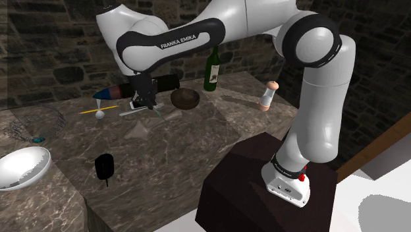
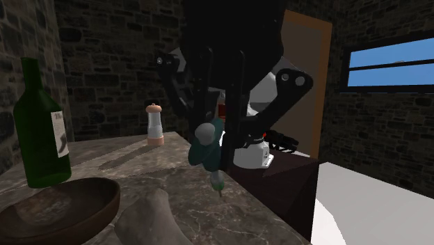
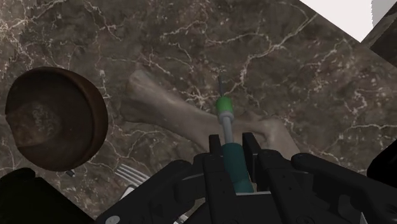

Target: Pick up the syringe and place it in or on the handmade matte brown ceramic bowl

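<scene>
My gripper [image 3: 232,145] is shut on the syringe [image 3: 225,121], a teal barrel with a green tip and a thin needle pointing down at the marble table. In the second exterior view the syringe [image 2: 209,152] hangs above the tabletop in the black gripper [image 2: 221,132]. The brown bowl [image 3: 54,118] sits on the table off to one side of the gripper, apart from the syringe. In the shoulder view the gripper [image 1: 143,102] hangs just left of the bowl [image 1: 185,98].
A pale bone-shaped object [image 3: 184,105] lies under the syringe. A green wine bottle [image 1: 212,69] and a pepper mill [image 1: 267,95] stand behind the bowl. A white bowl [image 1: 23,166], a black object [image 1: 104,166] and a yellow pencil [image 1: 99,110] lie at the shoulder view's left.
</scene>
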`<state>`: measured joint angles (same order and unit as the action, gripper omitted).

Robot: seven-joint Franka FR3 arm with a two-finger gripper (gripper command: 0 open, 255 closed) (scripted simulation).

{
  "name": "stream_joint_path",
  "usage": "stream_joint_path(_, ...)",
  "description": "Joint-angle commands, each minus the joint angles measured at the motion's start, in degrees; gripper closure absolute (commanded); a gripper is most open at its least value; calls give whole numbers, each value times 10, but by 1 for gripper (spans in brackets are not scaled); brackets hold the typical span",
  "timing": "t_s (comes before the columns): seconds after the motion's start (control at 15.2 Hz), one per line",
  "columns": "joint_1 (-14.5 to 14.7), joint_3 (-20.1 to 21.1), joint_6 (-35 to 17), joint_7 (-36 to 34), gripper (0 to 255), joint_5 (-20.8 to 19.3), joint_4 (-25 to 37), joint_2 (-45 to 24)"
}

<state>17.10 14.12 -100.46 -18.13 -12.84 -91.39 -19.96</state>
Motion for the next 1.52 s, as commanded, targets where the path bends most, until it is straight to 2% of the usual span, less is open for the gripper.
stream_joint_path(0.0,0,0,15,4,255,1,13,2)
stream_joint_path(0.13,0,0,28,6,255,2,24,4)
stream_joint_path(0.86,-89,-48,13,140,255,1,3,35)
stream_joint_path(1.45,-156,-87,19,250,255,-3,54,12)
